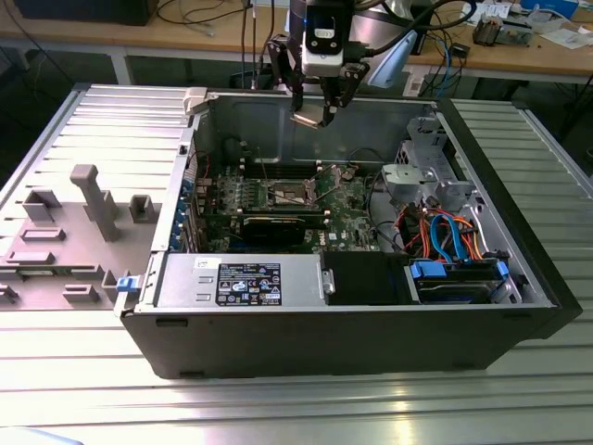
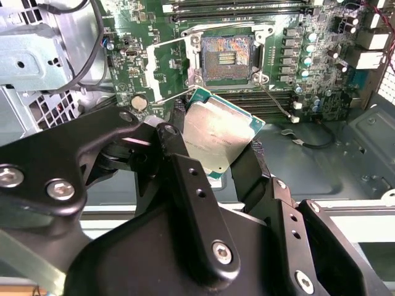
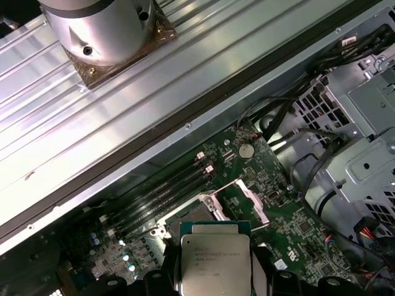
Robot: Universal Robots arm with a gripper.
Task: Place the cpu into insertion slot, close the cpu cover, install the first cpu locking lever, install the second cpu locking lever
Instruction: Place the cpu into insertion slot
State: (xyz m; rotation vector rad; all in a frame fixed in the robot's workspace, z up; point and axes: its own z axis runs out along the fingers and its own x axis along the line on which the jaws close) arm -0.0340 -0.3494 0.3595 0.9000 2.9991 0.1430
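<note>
Closest to the wrist cameras, the black fingers (image 2: 185,185) of the gripper (image 2: 216,145) were closed in on the cpu (image 2: 219,132), pinching it by two opposite edges. That left its grey metal face and tan-green rim clear, presumably so the chip could go down flat with nothing trapped under it. In the first wrist view the cpu (image 3: 215,262) sat level between the fingers, its printed face towards the camera.

In the exterior view the gripper (image 1: 320,111) hung in the upper middle of the frame, over the far wall of the open computer case (image 1: 371,324) and well above the motherboard (image 1: 352,209). The chip was in the air, apart from the board, and nothing was seated yet.

Below it the insertion slot (image 2: 225,58) lay bare, its contact field exposed. The cpu cover (image 2: 152,71) was swung up and aside, just beside the slot, which kept the way down open. A thin wire rod (image 2: 271,98) running out from the slot's corner was probably one of the locking levers, released, though I could not be sure from there.

The case itself lay on its side on a ribbed metal table (image 1: 278,408), open face up, so the arm could reach straight down onto the board.
</note>
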